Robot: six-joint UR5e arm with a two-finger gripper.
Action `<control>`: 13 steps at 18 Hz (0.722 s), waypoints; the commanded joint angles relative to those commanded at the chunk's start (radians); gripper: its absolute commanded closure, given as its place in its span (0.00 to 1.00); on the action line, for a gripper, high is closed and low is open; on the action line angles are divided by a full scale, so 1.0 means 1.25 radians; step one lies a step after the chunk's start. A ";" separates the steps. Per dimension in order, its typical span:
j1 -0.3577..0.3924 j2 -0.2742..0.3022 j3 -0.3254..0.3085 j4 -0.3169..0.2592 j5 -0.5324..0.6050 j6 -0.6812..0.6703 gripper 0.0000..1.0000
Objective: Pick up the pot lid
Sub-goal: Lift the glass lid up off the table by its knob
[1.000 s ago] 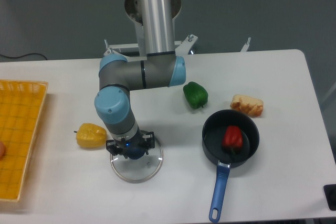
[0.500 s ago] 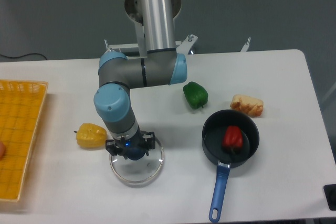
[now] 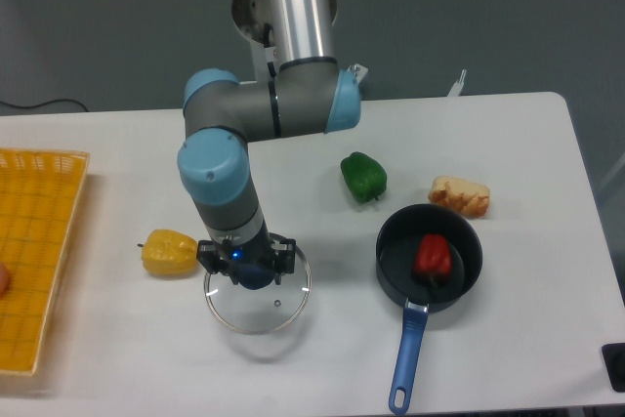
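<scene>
My gripper [image 3: 249,261] points down at the left-centre of the table, shut on the dark knob of the pot lid. The clear glass pot lid [image 3: 256,312] hangs below the fingers, raised above the white tabletop, with a faint shadow under its front edge. Its rear part is hidden behind the gripper.
A yellow vegetable [image 3: 170,253] lies just left of the gripper. To the right are a black pan [image 3: 394,263] holding a red pepper [image 3: 433,257], a green pepper [image 3: 363,178] and a bread-like piece [image 3: 459,196]. An orange crate [image 3: 41,241] stands far left.
Between the earlier frames and now, the arm and gripper have risen and the lid has come up off the table with them. The other objects have stayed put.
</scene>
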 joint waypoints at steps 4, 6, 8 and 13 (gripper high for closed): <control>0.015 0.031 0.025 -0.048 -0.001 0.134 0.40; 0.020 0.039 0.025 -0.050 -0.001 0.161 0.40; 0.020 0.039 0.025 -0.052 -0.001 0.172 0.40; 0.021 0.043 0.023 -0.071 0.001 0.192 0.40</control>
